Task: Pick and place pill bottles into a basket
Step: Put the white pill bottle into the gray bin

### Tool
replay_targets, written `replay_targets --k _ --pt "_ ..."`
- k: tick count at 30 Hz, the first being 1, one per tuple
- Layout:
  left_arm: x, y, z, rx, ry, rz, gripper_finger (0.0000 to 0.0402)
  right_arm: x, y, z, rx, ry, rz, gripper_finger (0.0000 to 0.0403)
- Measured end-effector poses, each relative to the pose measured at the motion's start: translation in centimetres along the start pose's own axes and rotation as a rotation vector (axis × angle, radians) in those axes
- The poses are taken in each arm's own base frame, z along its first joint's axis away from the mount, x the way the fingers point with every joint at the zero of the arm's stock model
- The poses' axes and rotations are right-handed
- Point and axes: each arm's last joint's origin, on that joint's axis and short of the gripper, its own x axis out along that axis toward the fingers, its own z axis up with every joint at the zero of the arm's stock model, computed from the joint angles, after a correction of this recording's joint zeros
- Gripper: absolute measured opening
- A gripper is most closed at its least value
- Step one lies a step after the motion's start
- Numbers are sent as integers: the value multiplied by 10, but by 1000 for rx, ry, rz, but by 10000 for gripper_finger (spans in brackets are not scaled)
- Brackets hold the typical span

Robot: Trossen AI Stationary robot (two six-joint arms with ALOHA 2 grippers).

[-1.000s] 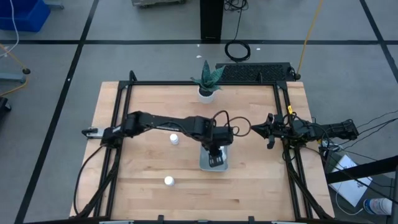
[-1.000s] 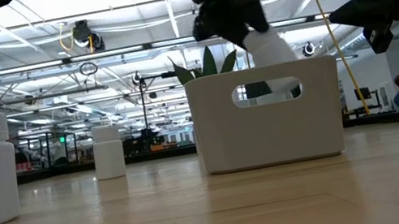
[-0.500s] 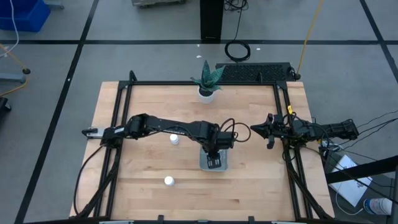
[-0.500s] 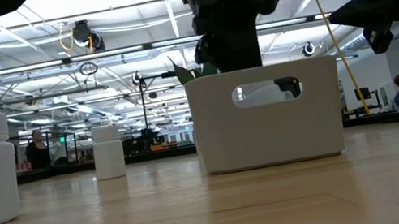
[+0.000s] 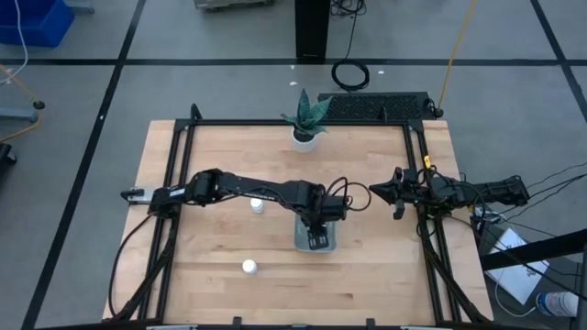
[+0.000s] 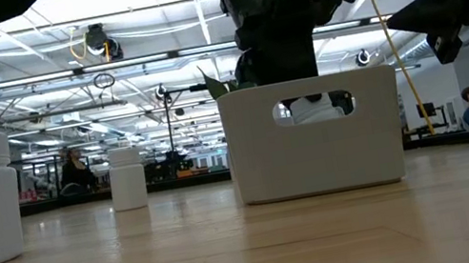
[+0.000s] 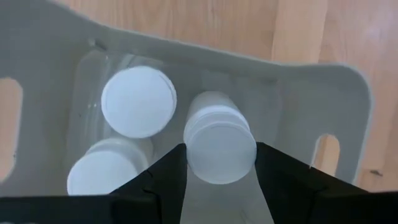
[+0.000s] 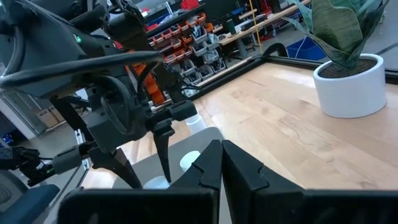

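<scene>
White pill bottles (image 7: 138, 102), grey-blue basket (image 7: 298, 93), dark fingers (image 7: 165, 180)

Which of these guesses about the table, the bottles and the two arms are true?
1. The left gripper holds a small white pill bottle inside the grey-blue plastic basket. True.
2. The basket holds no other bottles. False: two more white caps show in it.
3. Two white bottles stand on the wooden table outside the basket. True.
4. The right gripper reaches into the basket. False: it hangs apart, at the table's right side.
</scene>
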Motion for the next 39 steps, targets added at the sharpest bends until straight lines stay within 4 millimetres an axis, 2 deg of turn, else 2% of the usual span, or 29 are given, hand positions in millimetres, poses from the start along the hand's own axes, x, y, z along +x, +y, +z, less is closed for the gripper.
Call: replay_targets --k 5,14,18,24,31,35,39 --pt "0 0 1 1 -6 -10 198 0 0 0 0 0 0 4" --pt "0 0 -2 17 18 -10 184 0 0 0 0 0 0 4" --pt "-11 0 -5 -10 41 -7 170 0 0 0 0 0 0 4" --pt "-48 3 -11 -74 28 -3 161 0 0 0 -1 1 -1 4" --pt "-98 18 -23 -152 32 9 196 0 0 0 0 1 0 4" --pt "-138 13 -35 -148 -19 -3 226 0 0 0 0 1 -1 4" --pt "-187 1 -61 -140 -81 51 256 0 0 0 0 0 0 4"
